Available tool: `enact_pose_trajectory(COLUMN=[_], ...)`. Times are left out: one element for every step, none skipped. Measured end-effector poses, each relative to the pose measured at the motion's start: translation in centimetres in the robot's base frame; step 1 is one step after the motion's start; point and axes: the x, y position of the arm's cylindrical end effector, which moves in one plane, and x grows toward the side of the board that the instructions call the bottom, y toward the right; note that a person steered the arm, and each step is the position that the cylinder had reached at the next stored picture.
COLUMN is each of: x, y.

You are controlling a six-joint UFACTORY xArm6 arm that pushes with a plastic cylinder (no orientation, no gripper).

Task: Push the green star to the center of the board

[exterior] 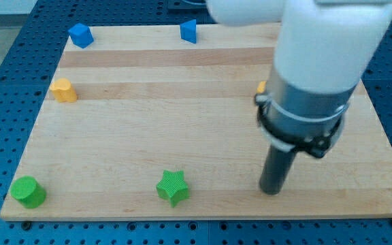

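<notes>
**A:** so where's my tip (271,191) at right now? and the jaws?

**B:** no jaws on this rig, just the dark rod, so nothing wide or narrow to report. The tip's down on the table (203,82) near the bottom edge, right of the middle. The green star (173,187) is off to its left, clearly apart, also close to the bottom edge.

**A:** which way's the star pointing?

**B:** one point roughly toward the top edge. No real long axis, it's a star.

**A:** other stuff?

**B:** green cylinder (28,192) bottom-left corner, orange block (63,90) by the left edge, blue block (80,35) top-left corner, another blue block (189,30) on the top edge. An orange block (260,87) peeks out behind the arm.
</notes>
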Motion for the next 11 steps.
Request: enact_pose_trajectory(x=[1.2, 2.4, 2.5, 2.5, 2.5, 2.0, 0.6, -1.1, -2.8, -4.6, -6.7], y=[-4.7, -7.7, -10.4, -14.4, -15.7, -15.8, -15.6, -15.5, -14.4, -13.1, -12.0])
